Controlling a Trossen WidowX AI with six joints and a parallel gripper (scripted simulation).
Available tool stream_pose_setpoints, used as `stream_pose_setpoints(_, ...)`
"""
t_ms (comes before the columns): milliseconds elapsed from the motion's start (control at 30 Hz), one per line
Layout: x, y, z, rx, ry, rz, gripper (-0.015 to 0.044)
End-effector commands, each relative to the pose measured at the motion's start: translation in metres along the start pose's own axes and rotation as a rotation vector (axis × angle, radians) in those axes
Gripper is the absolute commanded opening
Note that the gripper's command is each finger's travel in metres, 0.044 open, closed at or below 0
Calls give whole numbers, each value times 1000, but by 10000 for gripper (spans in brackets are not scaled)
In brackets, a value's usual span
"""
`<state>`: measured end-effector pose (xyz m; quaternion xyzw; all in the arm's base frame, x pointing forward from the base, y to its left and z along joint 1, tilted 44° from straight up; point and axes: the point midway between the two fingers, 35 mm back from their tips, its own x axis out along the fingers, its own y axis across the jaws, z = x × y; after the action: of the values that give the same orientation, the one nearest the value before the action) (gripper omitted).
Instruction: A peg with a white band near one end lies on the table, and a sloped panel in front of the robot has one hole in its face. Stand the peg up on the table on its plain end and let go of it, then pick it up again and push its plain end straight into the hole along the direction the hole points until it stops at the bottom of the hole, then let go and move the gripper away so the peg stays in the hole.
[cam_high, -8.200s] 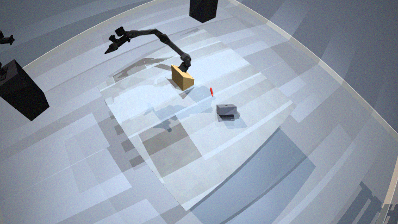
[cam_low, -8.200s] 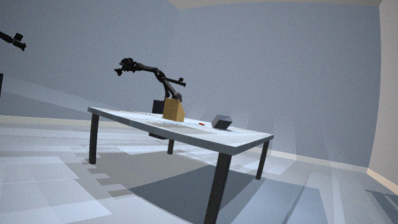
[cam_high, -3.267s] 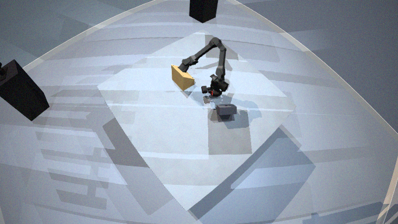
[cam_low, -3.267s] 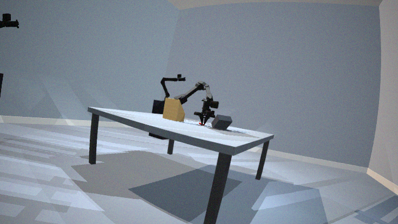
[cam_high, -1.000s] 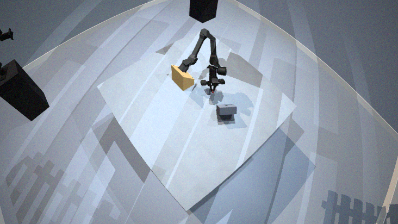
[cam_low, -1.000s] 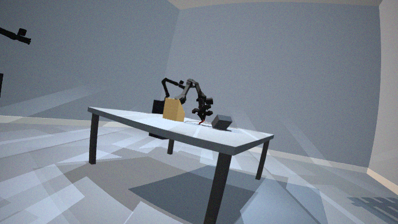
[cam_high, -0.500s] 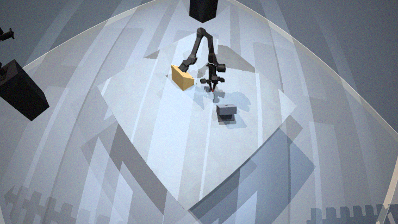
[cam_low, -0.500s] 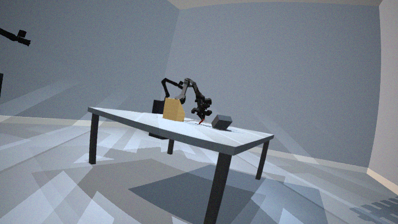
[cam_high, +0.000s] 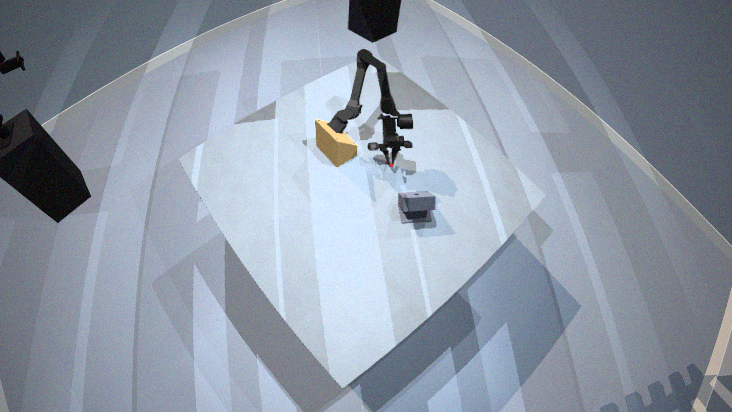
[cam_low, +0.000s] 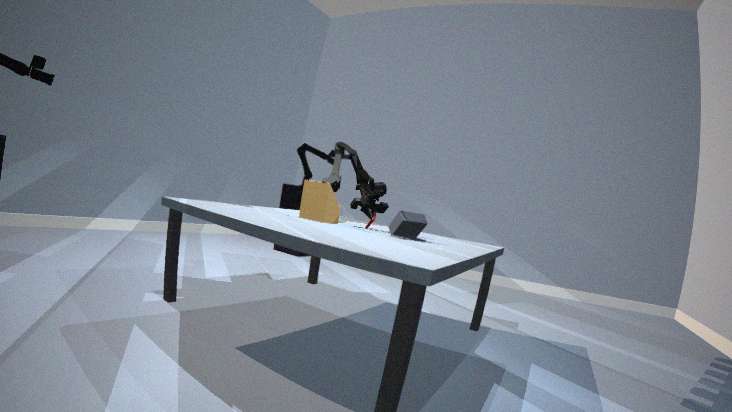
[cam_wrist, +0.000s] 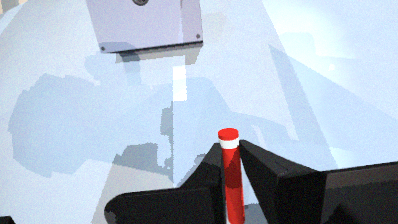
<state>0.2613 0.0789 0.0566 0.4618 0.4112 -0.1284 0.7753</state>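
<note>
Reaching down, gripper (cam_high: 391, 162) (cam_low: 373, 217) (cam_wrist: 229, 146) tilted, upper centre of top view | pinching red peg (cam_low: 369, 223) (cam_wrist: 233, 180) near white band (cam_wrist: 229, 143) | peg aslant

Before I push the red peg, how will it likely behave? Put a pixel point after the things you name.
The red peg (cam_high: 391, 165) (cam_low: 370, 223) (cam_wrist: 233, 175) looks round, so it would probably roll if laid down. Its slim body would likely tip if pushed while upright. Its straight shape suggests it's stiff.

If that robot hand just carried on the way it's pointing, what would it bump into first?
Probably the table top, with the red peg that the hand grips likely touching first. The remaining gap is hard to judge.
</note>
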Motion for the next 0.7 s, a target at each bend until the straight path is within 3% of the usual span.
stream_pose_setpoints(0,-3,0,-1,3,-37,5,50)
stream_pose_setpoints(667,-14,0,-9,6,-209,5,50)
